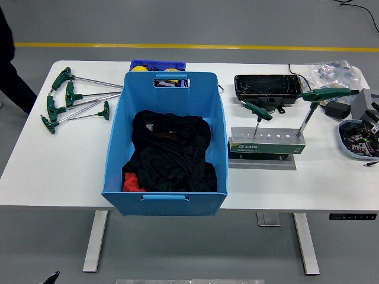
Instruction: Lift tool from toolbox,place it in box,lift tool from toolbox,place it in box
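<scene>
— Tools: where do they stand?

— Two green T-handle wrenches stand upright in the grey tool holder (267,142), right of the blue box (166,139): one short (259,112), one tall (314,97).

— And the robot's fingers?

— Too little of either hand is in view, so I cannot tell.

— How would they handle?

— Probably stiff steel, light. I would grip the green handle and pull straight up.

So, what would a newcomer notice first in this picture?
Probably the big blue box in the middle of the white table, with black cloth inside. Next, the grey tool stand to its right, holding two green-handled tools, and more green-handled tools lying to the box's left.
</scene>
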Controlling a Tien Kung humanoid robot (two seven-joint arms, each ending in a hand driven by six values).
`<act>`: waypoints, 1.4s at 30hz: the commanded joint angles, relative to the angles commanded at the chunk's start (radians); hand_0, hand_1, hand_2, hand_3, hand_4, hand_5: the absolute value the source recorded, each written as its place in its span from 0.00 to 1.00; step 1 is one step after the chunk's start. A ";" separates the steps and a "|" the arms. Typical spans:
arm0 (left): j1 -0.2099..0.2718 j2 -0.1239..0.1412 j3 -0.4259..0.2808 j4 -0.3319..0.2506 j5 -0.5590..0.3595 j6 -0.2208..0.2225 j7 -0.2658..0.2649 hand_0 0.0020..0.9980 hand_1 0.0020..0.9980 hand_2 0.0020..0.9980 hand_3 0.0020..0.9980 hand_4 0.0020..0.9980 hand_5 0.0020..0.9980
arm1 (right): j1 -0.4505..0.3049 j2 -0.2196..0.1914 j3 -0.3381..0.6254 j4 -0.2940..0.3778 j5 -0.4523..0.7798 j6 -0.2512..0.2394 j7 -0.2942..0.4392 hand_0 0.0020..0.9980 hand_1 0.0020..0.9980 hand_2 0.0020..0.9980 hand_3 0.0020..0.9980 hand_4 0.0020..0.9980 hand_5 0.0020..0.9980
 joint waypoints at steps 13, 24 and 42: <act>0.005 0.002 -0.003 0.000 0.010 -0.001 0.003 0.77 0.79 0.80 0.71 0.70 0.58 | -0.004 0.000 0.002 -0.002 -0.001 -0.004 0.000 0.86 0.84 0.88 0.88 1.00 0.98; 0.002 0.001 0.003 0.000 0.000 -0.002 -0.001 0.77 0.79 0.80 0.71 0.70 0.58 | -0.001 0.001 0.003 -0.002 -0.001 -0.007 -0.001 0.86 0.84 0.88 0.88 1.00 0.98; -0.001 0.000 0.006 0.000 -0.008 -0.003 -0.004 0.77 0.79 0.80 0.71 0.70 0.58 | 0.001 0.001 0.021 -0.007 -0.041 -0.048 0.008 0.86 0.84 0.88 0.94 1.00 0.97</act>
